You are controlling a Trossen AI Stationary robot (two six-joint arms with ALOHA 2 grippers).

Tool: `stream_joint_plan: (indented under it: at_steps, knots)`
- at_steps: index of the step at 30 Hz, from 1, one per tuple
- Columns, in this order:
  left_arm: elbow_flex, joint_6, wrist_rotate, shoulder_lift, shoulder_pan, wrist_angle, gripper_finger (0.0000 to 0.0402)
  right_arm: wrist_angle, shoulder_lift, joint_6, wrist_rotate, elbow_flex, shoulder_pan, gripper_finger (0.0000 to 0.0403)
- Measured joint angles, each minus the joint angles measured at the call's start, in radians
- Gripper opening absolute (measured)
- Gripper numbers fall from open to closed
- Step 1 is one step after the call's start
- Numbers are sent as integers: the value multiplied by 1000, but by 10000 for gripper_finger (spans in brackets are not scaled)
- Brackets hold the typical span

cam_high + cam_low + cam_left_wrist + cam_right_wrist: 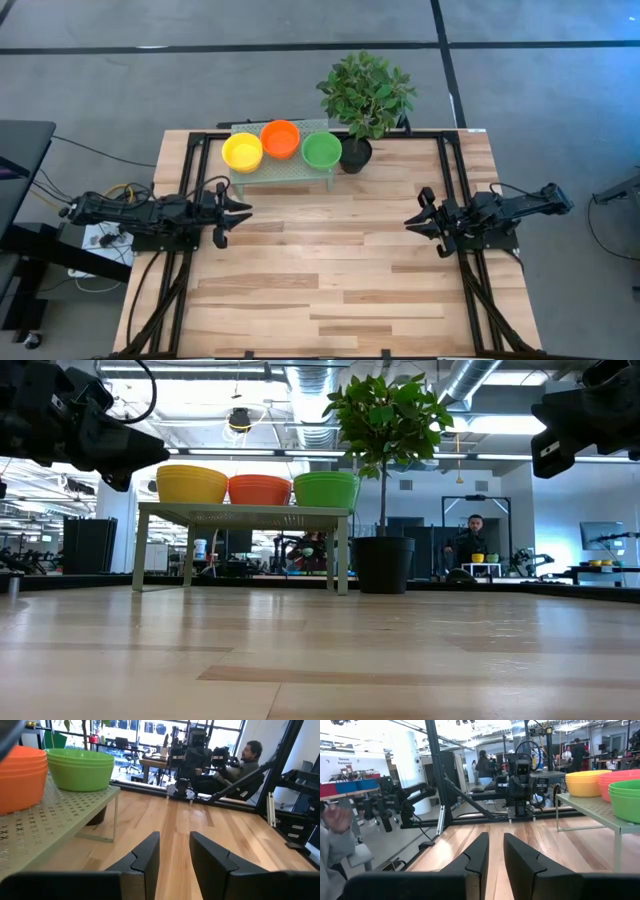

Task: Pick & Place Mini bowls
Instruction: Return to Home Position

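High view: left gripper (240, 212) is hovering over the table (330, 280) at its own side, fingertips pointing inward. The right gripper (415, 222) is facing it from the opposite side, well apart. Both are carrying nothing. The mini bowls are sitting in three stacks on the shelf (285, 172), off to the side of both grippers' line. The yellow stack (242, 151) is lying nearest the left gripper, the green stack (322, 150) nearest the right, and the orange stack (280, 138) is sitting between them. A black plant pot (354, 155) is standing just beside the green stack.

Low view: both grippers are hanging high, above the level of the bowl rims, with the shelf between them and farther back.

Left wrist view: fingers (147, 857) are standing slightly apart with bare wood showing in the gap. The green and orange stacks are sitting close by, to one side.

Right wrist view: fingers (480, 852) are showing a narrow gap and pinching nothing. All three stacks are sitting off to one side.
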Motion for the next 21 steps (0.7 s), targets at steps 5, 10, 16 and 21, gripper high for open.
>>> stream_joint_plan:
  at_steps: [5,10,16,21]
  knots:
    - [0,0,0,22,0,2,108,0,0,0,0,0,0,54]
    - [0,0,0,38,0,2,108,0,0,0,0,0,0,54]
    - [0,0,0,42,0,3,108,0,0,0,0,0,0,54]
    - [0,0,0,42,0,3,108,0,0,0,0,0,0,54]
